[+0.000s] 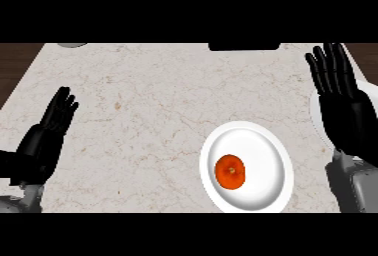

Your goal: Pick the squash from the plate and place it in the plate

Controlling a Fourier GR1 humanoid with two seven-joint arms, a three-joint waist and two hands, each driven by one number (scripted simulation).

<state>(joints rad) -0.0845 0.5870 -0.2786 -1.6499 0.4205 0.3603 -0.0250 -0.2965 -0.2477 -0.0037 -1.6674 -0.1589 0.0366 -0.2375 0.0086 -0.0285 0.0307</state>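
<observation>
Squash [229, 171], round and orange, is seen lying on the white plate [260, 145] near the front of the desk [148, 100]. Nothing is held by either robot hand: the left robot hand [52, 122] is kept open at the left edge, and the right robot hand [336, 82] is open too, fingers straight, just beside the plate. The squash is best reached by the right one, lowered from above and closed gently around its sides. A second plate is partly hidden behind that arm.
</observation>
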